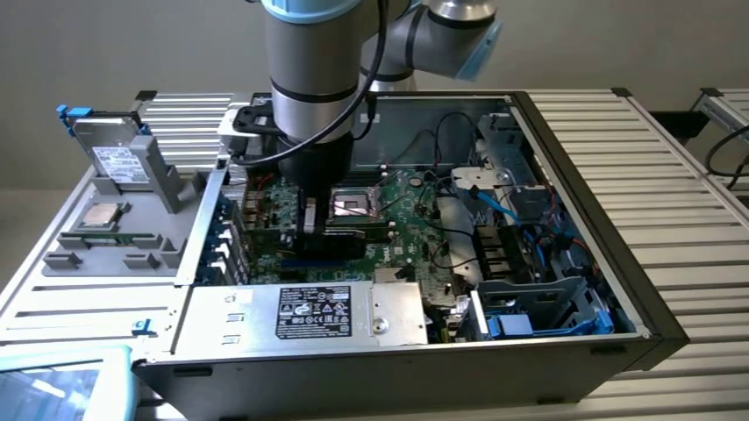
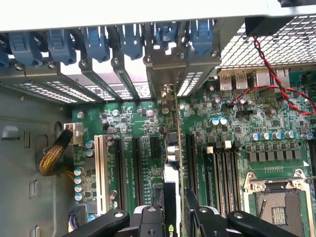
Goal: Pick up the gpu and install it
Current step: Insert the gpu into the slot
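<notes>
My gripper (image 2: 174, 216) is closed on the small green gpu (image 2: 177, 133), a thin circuit card which stands on its edge over the black slots of the large green motherboard (image 2: 237, 123). Its silver bracket points toward the rear wall of the case. I cannot tell if it is seated. I judge it light and stiff, but fragile. The black fan block with the board's flat sides seems the safe place to hold, away from the lower edge.
</notes>
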Robot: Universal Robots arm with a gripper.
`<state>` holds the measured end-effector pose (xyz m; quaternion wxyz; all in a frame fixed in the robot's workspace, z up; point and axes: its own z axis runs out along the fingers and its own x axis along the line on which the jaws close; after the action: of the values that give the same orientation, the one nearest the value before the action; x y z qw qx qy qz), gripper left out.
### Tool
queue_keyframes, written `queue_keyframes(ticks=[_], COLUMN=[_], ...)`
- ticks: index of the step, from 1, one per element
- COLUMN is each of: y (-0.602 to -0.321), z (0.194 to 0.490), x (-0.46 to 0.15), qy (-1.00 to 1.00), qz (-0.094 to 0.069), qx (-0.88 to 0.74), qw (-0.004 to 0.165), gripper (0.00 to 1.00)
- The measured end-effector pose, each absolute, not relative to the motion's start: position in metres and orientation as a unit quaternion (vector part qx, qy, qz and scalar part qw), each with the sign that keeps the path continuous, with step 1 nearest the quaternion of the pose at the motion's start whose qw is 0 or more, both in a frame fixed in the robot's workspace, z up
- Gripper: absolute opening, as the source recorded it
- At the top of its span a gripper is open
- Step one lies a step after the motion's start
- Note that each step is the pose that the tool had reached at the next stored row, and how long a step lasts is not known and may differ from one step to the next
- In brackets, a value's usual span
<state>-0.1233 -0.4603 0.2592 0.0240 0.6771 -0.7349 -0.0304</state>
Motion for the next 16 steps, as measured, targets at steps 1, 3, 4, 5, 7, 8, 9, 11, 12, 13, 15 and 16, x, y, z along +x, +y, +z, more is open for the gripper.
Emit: queue_keyframes(ticks=[1,3,4,5,7,8,9,11,12,13,15,16], y=[-0.4603,-0.4603,-0.4602,-0.4603,-0.4605,-0.4605,-0.4605,-0.4609,-0.4611,-0.4611,-0.461,-0.461], z=[0.2591,0.259,0.2591,0.2593,0.2595,0.2595,0.2595,0.2595,0.2595,0.2595,0.2594,0.2595], x=[-0.1237,-0.1266,-0.127,-0.1271,-0.127,-0.127,-0.127,-0.1246,-0.1233,-0.1231,-0.123,-0.123], qy=[-0.735,-0.735,-0.735,-0.735,-0.735,-0.735,-0.735,-0.735,-0.735,-0.735,-0.735,-0.735], qz=[-0.03,-0.031,-0.031,-0.032,-0.032,-0.032,-0.032,-0.032,-0.032,-0.032,-0.032,-0.033], qx=[0.677,0.677,0.677,0.677,0.677,0.677,0.677,0.677,0.677,0.677,0.677,0.677], qw=[0.024,0.023,0.023,0.023,0.024,0.024,0.024,0.024,0.024,0.024,0.024,0.024], gripper=[0.27,0.27,0.27,0.27,0.27,0.27,0.27,0.27,0.27,0.27,0.27,0.27])
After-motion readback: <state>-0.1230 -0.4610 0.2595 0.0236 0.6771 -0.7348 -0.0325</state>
